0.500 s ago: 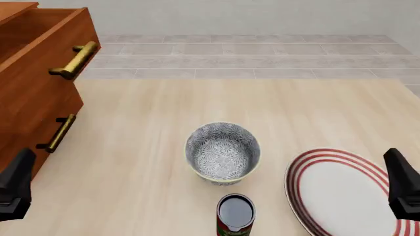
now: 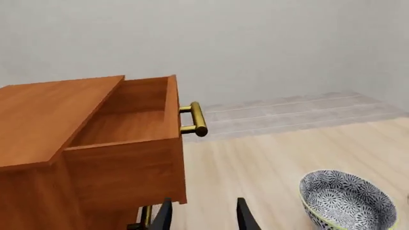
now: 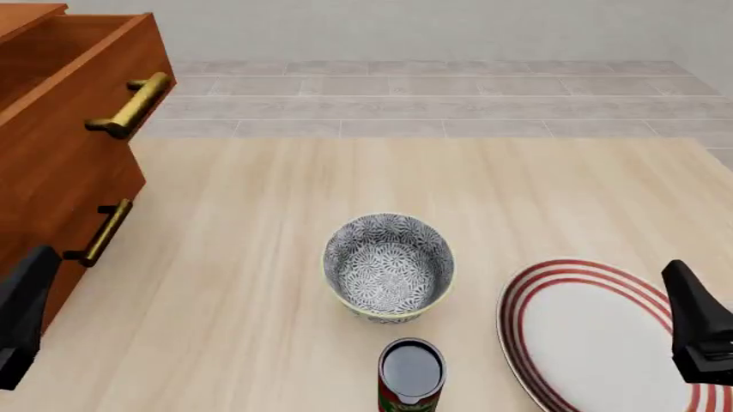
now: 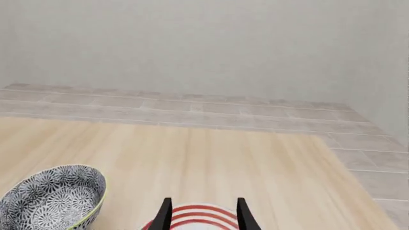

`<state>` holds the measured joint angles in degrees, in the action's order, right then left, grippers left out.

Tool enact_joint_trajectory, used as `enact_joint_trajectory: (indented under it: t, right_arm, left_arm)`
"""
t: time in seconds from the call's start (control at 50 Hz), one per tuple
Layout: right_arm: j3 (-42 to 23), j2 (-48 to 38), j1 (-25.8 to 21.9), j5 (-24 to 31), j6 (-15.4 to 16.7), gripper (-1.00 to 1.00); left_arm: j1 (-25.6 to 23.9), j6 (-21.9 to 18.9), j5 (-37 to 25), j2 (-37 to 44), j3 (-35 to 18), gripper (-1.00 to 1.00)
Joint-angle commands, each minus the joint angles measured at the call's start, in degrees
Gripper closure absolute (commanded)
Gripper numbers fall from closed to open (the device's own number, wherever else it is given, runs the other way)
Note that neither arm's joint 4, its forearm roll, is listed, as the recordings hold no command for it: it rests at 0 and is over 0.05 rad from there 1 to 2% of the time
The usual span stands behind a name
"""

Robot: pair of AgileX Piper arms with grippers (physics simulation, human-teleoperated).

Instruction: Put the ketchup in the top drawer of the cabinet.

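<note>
The ketchup (image 3: 411,376) stands upright at the near edge of the table, just in front of the grey patterned bowl (image 3: 390,266); I see its dark round top and red label. The cabinet (image 3: 51,172) is at the far left. Its top drawer (image 2: 128,120) is pulled out, with the inside bare and the brass handle (image 3: 132,105) facing the table. My left gripper (image 2: 203,221) is open beside the cabinet's front, holding nothing. My right gripper (image 4: 204,218) is open above the plate, well right of the ketchup. In the front view, the left gripper (image 3: 33,283) and right gripper (image 3: 687,296) sit low at the edges.
A white plate with red rings (image 3: 607,339) lies at the near right, under the right gripper. The bowl (image 2: 348,199) sits between the ketchup and the table's middle. A lower drawer's handle (image 3: 101,232) sticks out from the cabinet front. Tiled floor lies beyond the table.
Both grippers have shifted slightly at the frame edges. The ketchup, bowl, plate and drawer are where they were.
</note>
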<state>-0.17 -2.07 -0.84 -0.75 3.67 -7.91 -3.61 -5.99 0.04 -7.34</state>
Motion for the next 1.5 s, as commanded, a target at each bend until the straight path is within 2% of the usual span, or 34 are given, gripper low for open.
enact_joint_trajectory:
  t: [0.02, 0.06, 0.1, 0.18, 0.32, 0.36, 0.48, 0.54, 0.6, 0.7, 0.8, 0.86, 0.96, 1.0, 1.06, 1.24, 1.5]
  right_arm:
    - [0.0, 0.1, -0.1, 0.1, 0.6, -1.0]
    - [0.0, 0.1, -0.1, 0.1, 0.5, -1.0]
    - [0.0, 0.1, -0.1, 0.1, 0.4, -1.0]
    - [0.0, 0.1, -0.2, 0.1, 0.2, -1.0]
    - [0.0, 1.1, -0.2, 0.5, 0.1, -1.0]
    - [0.0, 1.3, -0.2, 0.6, 0.0, -1.0]
    - [0.0, 1.6, -0.4, 0.6, 0.0, -1.0]
    - [0.0, 1.6, -0.5, 0.6, 0.0, -1.0]
    - [0.0, 1.7, -0.6, 0.6, 0.0, -1.0]
    - [0.0, 1.7, -0.7, 0.6, 0.0, -1.0]
    - [0.0, 1.6, -0.8, 0.6, 0.0, -1.0]
    - [0.0, 1.4, -1.0, 0.6, 0.0, -1.0]
    - [0.0, 1.4, -1.2, 0.6, 0.0, -1.0]
    - [0.0, 1.3, -1.1, 0.6, 0.1, -1.0]
    - [0.0, 1.3, -1.2, 0.6, 0.1, -1.0]
    - [0.0, 1.3, -1.4, 0.6, 0.1, -1.0]
    - [0.0, 1.3, -1.7, 0.6, 0.1, -1.0]
  left_arm:
    - [-10.2, 0.5, -11.7, 0.1, -8.9, -1.0]
    - [-12.7, -0.6, -12.8, 0.0, -8.9, -1.0]
    - [-15.3, 0.0, -14.3, 0.2, -9.4, -1.0]
    - [-19.2, -0.5, -13.7, 2.2, -9.5, -1.0]
    - [-27.8, -2.3, -6.4, 10.3, -6.2, -1.0]
    - [-28.6, -2.0, -5.6, 11.1, -6.0, -1.0]
    - [-36.4, -3.6, 1.7, 21.1, -4.8, -1.0]
    - [-38.7, -4.1, 4.5, 24.9, -4.6, -1.0]
    - [-40.6, -1.6, 7.9, 29.7, -4.8, -1.0]
    - [-41.9, -2.8, 12.5, 37.1, -5.2, -1.0]
    - [-47.8, -2.4, 20.6, 50.5, -6.0, -1.0]
    - [-49.9, -2.5, 23.6, 55.7, -6.6, -1.0]
    - [-52.5, -0.3, 25.1, 61.2, -8.4, -1.0]
    - [-55.4, 1.6, 26.3, 65.7, -9.8, -1.0]
    - [-55.9, 3.4, 26.8, 67.2, -10.2, -1.0]
    - [-57.8, 3.7, 29.1, 71.4, -10.3, -1.0]
    - [-58.0, 2.5, 31.7, 76.5, -11.1, -1.0]
